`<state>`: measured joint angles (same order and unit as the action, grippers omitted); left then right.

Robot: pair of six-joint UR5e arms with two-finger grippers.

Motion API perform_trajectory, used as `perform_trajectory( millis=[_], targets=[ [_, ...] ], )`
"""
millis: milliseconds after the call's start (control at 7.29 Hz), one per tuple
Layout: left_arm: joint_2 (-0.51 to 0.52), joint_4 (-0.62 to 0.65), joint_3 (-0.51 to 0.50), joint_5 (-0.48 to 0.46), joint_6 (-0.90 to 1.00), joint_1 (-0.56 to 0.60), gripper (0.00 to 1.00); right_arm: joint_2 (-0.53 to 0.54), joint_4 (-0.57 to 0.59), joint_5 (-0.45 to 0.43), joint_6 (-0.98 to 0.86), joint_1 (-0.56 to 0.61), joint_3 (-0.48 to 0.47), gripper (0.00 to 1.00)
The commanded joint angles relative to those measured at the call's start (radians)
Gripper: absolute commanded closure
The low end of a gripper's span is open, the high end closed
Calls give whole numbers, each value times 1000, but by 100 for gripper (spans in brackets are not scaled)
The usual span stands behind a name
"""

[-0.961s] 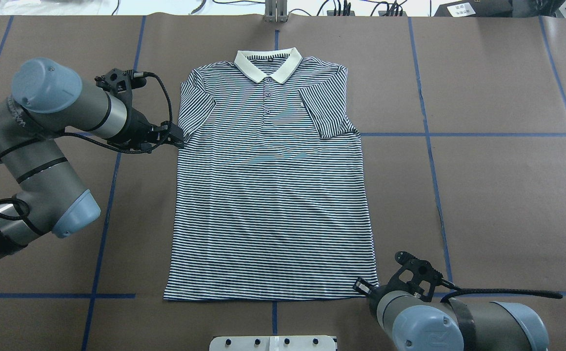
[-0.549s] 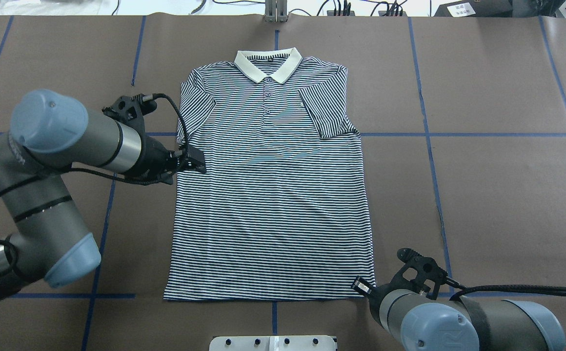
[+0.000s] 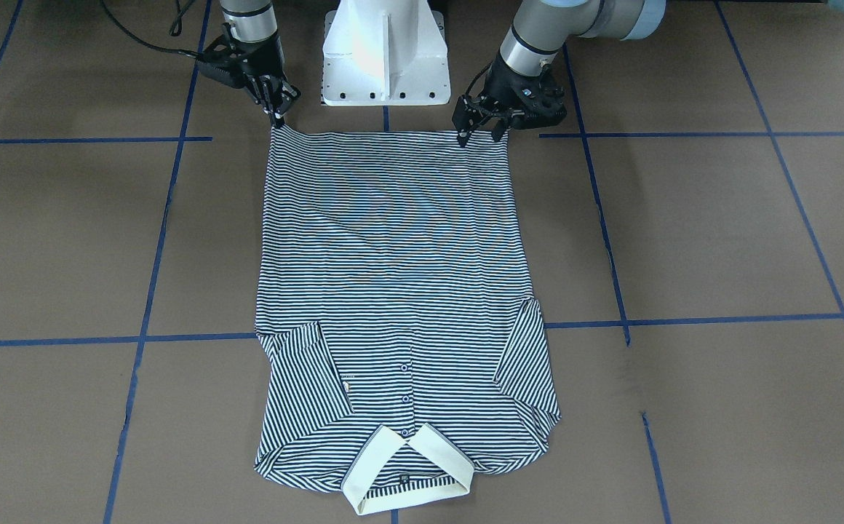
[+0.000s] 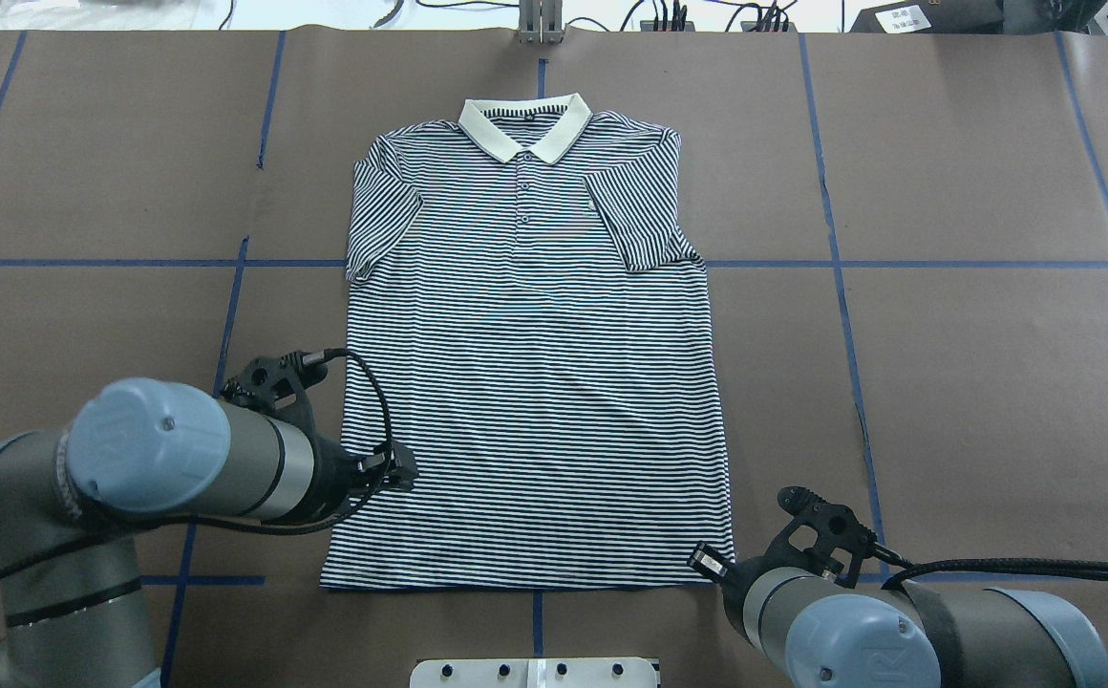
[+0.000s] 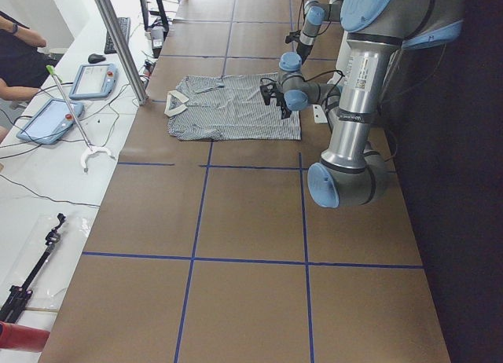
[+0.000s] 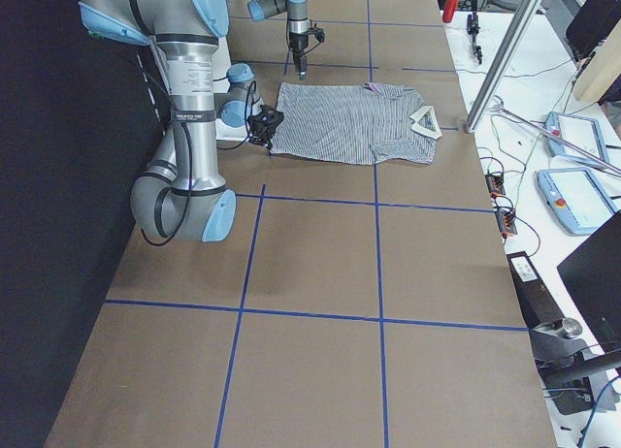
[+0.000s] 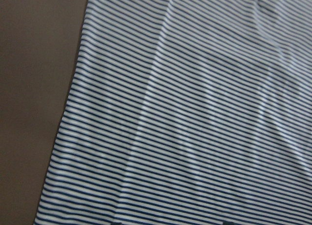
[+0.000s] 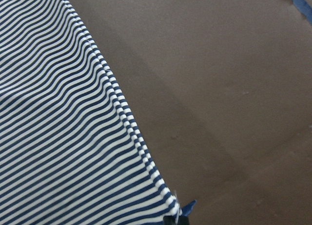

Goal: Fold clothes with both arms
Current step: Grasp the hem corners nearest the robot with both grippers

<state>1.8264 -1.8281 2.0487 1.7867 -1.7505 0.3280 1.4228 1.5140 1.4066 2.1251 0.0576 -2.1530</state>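
Note:
The striped polo shirt [image 4: 535, 382] lies flat and face up on the brown table, cream collar [image 4: 523, 124] at the far side, both sleeves folded in over the body. In the front-facing view my left gripper [image 3: 480, 135] hovers with its fingers apart just over the shirt's [image 3: 393, 255] hem corner on my left side; overhead it shows over the lower left edge [image 4: 406, 475]. My right gripper [image 3: 277, 120] has its fingers together on the other hem corner, which rises slightly to a point. The right wrist view shows that hem corner [image 8: 168, 208].
The white pedestal base [image 3: 385, 51] stands just behind the hem. Blue tape lines [image 4: 898, 264] cross the brown table cover. An aluminium post [image 4: 540, 24] and cables sit at the far edge. Benches with tablets [image 5: 90, 80] show beyond that edge.
My left arm has swung from the shirt's left sleeve back along its left edge to the hem end. My right gripper has stayed at its hem corner.

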Motion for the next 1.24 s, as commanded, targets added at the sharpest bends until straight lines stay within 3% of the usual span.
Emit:
perform_trajectory(
  millis=[0, 686, 1098],
  targets=[
    [-62, 6, 4, -72, -136, -92, 22, -1, 0, 2, -1, 2, 1, 100],
    [-114, 6, -2, -82, -135, -156, 33, 1, 15, 3, -4, 5, 4, 100],
    [-113, 7, 1, -117, -132, -156, 34, 2, 25, 3, -4, 7, 1, 100]
  ],
)
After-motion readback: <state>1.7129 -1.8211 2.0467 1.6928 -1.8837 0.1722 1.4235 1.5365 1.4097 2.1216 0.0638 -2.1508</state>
